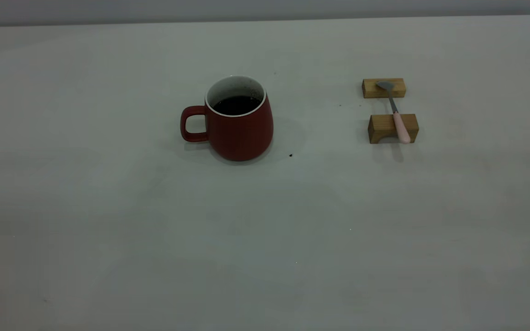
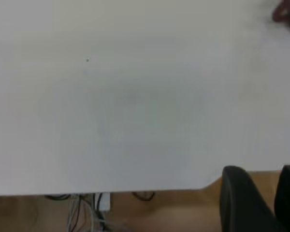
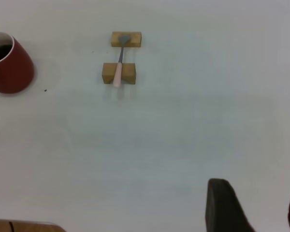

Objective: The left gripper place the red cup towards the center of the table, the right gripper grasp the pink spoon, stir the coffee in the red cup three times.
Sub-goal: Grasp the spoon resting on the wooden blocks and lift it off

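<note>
Red cup (image 1: 239, 124) stands upright on the table (image 1: 108, 230), roughly mid-table, handle (image 1: 193, 123) pointing to the exterior view's left. Inside: coffee (image 1: 236, 105), dark, filling approx. half; white rim, speckled white inner wall above the liquid. A tiny dark speck (image 1: 290, 156) lies on the table just beside the cup base.

Pink spoon (image 1: 394, 112) is well apart from the cup, to its right in the exterior view. It lies across two wooden blocks (image 1: 393, 128): bowl on the far block (image 1: 383, 88), pink handle over the near block, end sticking out past it. Nothing touches it.

Left gripper (image 2: 261, 203): only two dark fingers (image 2: 239, 200) show in its wrist view, spread w/ a gap between, holding nothing. They hang over the table edge; cup barely peeks in at a far corner, well away from the fingertips.

Right gripper (image 3: 253, 208): two dark fingers (image 3: 222, 205) apart, empty. Spoon and blocks sit far ahead of the fingertips, cup further off to the side.

No readable writing or labels on cup, spoon or blocks.
</note>
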### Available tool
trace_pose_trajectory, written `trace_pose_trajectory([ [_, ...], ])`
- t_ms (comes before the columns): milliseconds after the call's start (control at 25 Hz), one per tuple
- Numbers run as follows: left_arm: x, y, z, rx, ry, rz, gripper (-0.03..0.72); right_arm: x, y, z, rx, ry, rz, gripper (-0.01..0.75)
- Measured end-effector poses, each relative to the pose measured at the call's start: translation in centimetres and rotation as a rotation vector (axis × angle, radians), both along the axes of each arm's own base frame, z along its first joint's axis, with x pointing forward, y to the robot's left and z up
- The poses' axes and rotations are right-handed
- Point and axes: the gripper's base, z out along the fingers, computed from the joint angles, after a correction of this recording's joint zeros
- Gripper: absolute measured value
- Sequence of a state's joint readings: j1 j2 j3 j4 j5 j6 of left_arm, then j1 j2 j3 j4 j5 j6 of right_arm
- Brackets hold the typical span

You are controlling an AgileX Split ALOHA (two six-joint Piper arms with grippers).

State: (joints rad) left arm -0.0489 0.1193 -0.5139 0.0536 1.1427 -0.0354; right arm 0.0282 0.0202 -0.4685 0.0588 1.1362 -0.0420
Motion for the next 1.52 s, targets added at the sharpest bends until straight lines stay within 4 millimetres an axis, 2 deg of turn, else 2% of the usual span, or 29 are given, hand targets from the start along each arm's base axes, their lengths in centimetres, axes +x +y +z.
trace_pose_trajectory([
  [80,-0.5,-0.1,-0.6,-0.012,-0.031,0.012,0.247,0.0,0.0,0.0,0.000,0.000,0.000,0.365],
  [560,-1.6,-0.3,-0.8,-0.020,-0.114,-0.020,0.247,0.0,0.0,0.0,0.000,0.000,0.000,0.365],
  [1360,-1.7,-0.3,-0.8,-0.016,-0.115,-0.026,0.247,0.0,0.1,0.0,0.015,-0.003,0.000,0.365],
  [1440,-1.7,-0.3,-0.8,-0.016,-0.115,-0.026,0.247,0.0,0.0,0.4,0.029,-0.011,-0.013,0.365],
  [1520,-1.7,-0.3,-0.8,-0.016,-0.115,-0.026,0.247,0.0,0.0,1.8,0.037,-0.025,-0.023,0.365],
])
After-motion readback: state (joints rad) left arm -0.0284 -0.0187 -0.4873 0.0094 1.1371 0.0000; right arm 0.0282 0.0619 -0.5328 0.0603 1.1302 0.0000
